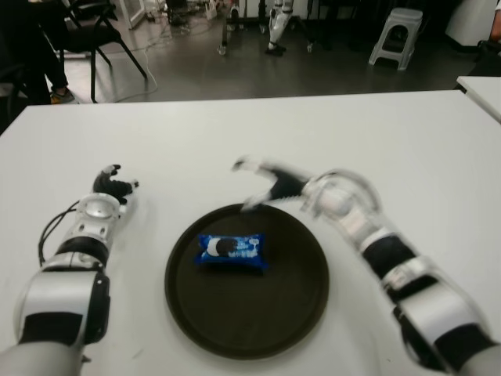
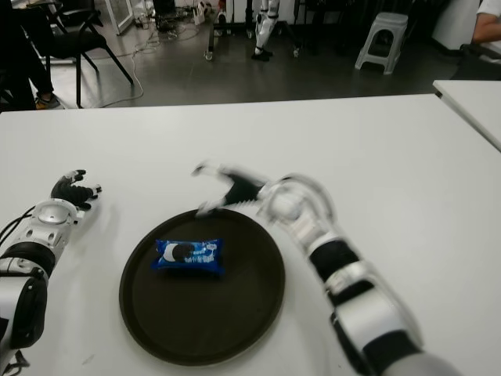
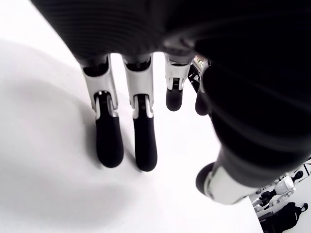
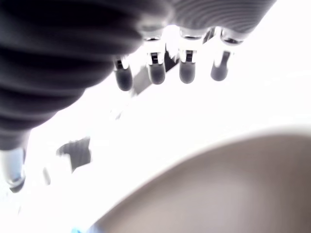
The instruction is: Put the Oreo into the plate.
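Note:
A blue Oreo packet [image 1: 232, 252] lies flat inside the dark round plate [image 1: 297, 305], left of its middle. My right hand [image 1: 262, 186] hovers over the plate's far rim, motion-blurred, fingers spread and holding nothing; the right wrist view shows the extended fingertips [image 4: 187, 73] above the white table with the plate's rim [image 4: 233, 184] below. My left hand [image 1: 112, 184] shows on the white table [image 1: 329, 133] to the left of the plate, its fingers [image 3: 141, 141] loosely curled, empty.
Beyond the table's far edge are a black chair [image 1: 90, 31], a white stool [image 1: 395, 35] and a person's legs at far left. A second table corner [image 1: 481, 90] shows at the right.

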